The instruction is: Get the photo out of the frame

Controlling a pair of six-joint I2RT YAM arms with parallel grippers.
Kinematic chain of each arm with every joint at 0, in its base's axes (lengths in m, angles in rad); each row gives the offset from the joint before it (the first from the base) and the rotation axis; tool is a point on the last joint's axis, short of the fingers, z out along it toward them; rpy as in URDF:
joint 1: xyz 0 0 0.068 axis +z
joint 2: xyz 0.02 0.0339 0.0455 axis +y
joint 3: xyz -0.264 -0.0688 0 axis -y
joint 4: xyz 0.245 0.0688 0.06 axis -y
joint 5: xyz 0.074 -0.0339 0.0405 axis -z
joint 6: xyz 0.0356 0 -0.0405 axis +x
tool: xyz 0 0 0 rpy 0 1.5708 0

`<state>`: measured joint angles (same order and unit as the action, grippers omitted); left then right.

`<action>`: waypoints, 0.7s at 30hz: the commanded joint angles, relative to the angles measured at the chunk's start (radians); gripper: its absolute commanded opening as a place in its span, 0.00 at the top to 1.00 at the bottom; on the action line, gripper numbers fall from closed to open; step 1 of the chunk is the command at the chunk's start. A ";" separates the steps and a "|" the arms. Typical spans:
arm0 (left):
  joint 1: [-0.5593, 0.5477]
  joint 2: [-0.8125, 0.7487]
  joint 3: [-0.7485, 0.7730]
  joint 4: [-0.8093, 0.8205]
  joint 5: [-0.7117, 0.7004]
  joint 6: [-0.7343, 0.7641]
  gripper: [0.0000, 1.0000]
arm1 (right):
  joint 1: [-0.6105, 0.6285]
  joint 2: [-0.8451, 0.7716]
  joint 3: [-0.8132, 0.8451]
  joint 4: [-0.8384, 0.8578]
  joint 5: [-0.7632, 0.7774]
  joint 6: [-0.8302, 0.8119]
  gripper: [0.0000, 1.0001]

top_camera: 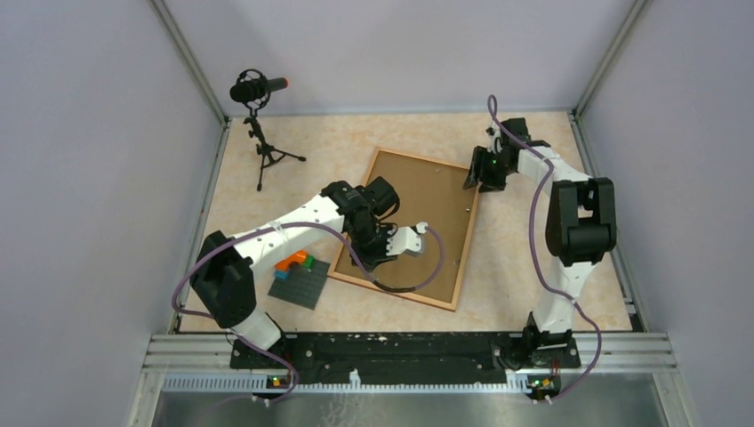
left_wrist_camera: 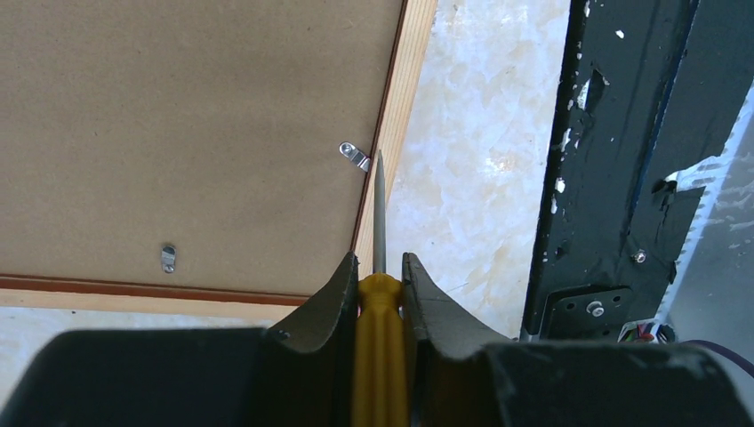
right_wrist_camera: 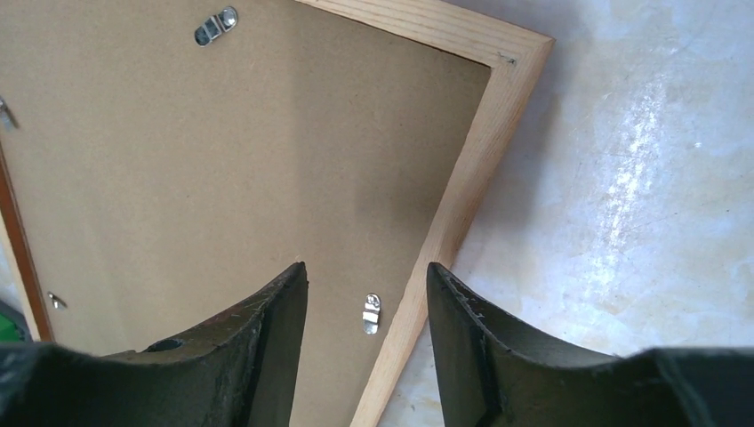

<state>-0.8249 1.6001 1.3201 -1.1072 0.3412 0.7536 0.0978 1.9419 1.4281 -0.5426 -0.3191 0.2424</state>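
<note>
While the frame (top_camera: 427,191) lies back-up and askew in the middle of the tabletop (top_camera: 498,267), its brown board faces the cameras and the photo is hidden beneath. The left tool (left_wrist_camera: 379,260), low in the centre of the left wrist view, is clamped on a screwdriver (left_wrist_camera: 381,338) with a yellow handle. The grey shaft runs straight up the picture, and its tip sits just right of a small metal clip (left_wrist_camera: 355,157) at the frame's inner edge. Whether tip and clip touch cannot be told. A second clip (left_wrist_camera: 168,258) sits at lower left, near the frame's bottom border. A black rail (left_wrist_camera: 613,178) runs down the right of that view. The right tool (right_wrist_camera: 366,267) hangs over the frame's right edge with its fingers (right_wrist_camera: 276,338) apart and nothing between them. Another clip (right_wrist_camera: 372,313) shows in the gap, just inside the pale wooden border. A further clip (right_wrist_camera: 216,26) lies at the top left of the right wrist view. In the top view a microphone (top_camera: 258,89) on a tripod stands at upper left. A grey baseplate (top_camera: 300,286) with orange and green bricks (top_camera: 293,261) lies just left of the frame's lower left corner.
</note>
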 commanded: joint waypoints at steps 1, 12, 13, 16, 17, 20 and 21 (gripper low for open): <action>-0.005 -0.003 0.040 0.020 0.020 -0.020 1.00 | 0.013 0.011 -0.005 0.024 0.035 -0.015 0.50; -0.003 0.017 0.017 0.063 0.009 -0.073 1.00 | 0.015 0.033 -0.024 0.019 0.071 -0.029 0.57; -0.003 0.018 0.011 0.064 0.001 -0.072 1.00 | 0.014 0.033 -0.026 0.020 0.069 -0.029 0.58; -0.004 0.020 -0.002 0.069 -0.018 -0.066 1.00 | 0.016 0.040 -0.030 0.021 0.070 -0.030 0.59; -0.003 0.017 -0.006 0.068 -0.023 -0.063 1.00 | 0.017 0.041 -0.030 0.022 0.072 -0.032 0.60; -0.005 0.016 -0.020 0.065 -0.036 -0.049 1.00 | 0.020 0.048 -0.021 0.016 0.079 -0.039 0.62; -0.004 0.016 -0.026 0.063 -0.041 -0.044 1.00 | 0.019 0.051 -0.018 0.014 0.082 -0.041 0.63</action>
<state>-0.8257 1.6215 1.3113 -1.0550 0.3180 0.6949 0.1028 1.9606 1.4147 -0.5373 -0.2604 0.2245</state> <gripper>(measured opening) 0.241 0.381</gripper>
